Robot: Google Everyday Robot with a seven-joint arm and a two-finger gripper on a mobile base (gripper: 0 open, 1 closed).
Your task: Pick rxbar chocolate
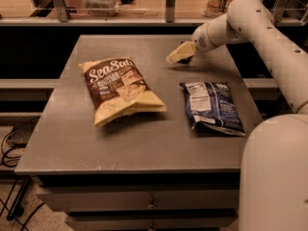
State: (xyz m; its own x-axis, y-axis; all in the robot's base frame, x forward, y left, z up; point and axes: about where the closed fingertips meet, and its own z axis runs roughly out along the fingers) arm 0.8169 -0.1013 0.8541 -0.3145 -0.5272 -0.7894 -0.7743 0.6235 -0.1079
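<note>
Two bags mid-counter [144, 148] are decoys: the SeaSalt bag [120, 88] and the blue chip bag [211, 105]. The hand [179, 55] hangs low near the far right edge; can't tell if it's clenched or released. The dark patch just under it is likely the rxbar chocolate [189, 60], so drop square and pinch across its narrow side.

worktop [144, 148]: plain matte grey | SeaSalt bag [120, 88]: brown upper part, white lettering, cream lower part, left of centre | chip bag [211, 105]: dark blue, white label panel, near right edge | gripper [174, 57]: pale cream-tan, toward far edge, right of centre | arm [250, 18]: off-white
</note>
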